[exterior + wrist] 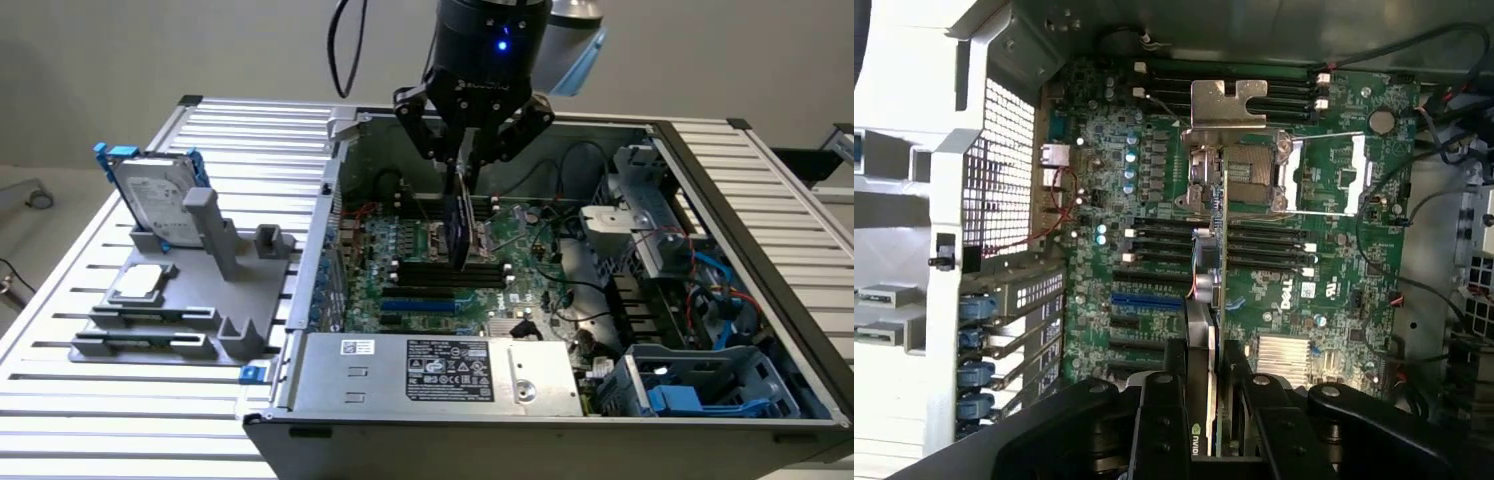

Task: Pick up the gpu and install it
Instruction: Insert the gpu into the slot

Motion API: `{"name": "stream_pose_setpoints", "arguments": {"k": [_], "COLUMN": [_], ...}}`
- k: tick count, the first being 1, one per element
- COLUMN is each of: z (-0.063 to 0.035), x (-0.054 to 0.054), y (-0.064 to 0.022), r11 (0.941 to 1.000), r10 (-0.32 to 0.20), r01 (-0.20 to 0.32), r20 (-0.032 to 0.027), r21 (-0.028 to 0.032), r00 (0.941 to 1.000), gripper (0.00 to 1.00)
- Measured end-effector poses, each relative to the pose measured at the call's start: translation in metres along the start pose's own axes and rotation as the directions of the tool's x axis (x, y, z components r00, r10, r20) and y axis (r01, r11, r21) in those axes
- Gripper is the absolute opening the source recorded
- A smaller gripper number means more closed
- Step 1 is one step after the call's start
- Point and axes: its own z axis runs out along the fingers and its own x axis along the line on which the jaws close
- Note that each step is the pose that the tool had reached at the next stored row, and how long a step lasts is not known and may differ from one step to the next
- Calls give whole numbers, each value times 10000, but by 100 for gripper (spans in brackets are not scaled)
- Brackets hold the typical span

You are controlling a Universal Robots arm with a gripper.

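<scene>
You have the gripper (463,158) clamped on the gpu (461,225), which hangs upright and edge-on over the motherboard (414,255) inside the open computer case (534,450). At the exterior view's left, a hard drive (154,195) with blue rails stands in a grey holder (200,300) on the slatted desk (240,125).

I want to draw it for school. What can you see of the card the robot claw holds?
The gpu is a thin card seen edge-on: green board, black cooler on one face, silver metal bracket at one end. It hangs upright, clamped in the gripper, over the green motherboard inside the open computer case. Only the gripper visibly touches it.
</scene>
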Motion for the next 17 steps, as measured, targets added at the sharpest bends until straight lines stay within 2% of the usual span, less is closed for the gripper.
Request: {"name": "stream_pose_setpoints", "arguments": {"k": [5, 9, 13, 17], "z": [0, 0, 0, 0], "x": [0, 0, 0, -1], "y": [0, 0, 0, 0], "r11": [9967, 9892, 9771, 9602], "r10": [-808, -1463, -2125, -2791], "r01": [808, 1463, 2126, 2791], "r20": [-23, -42, -63, -86], "r21": [26, 45, 66, 87], "r00": [9967, 9892, 9771, 9602], "gripper": [26, 26, 26, 26]}}
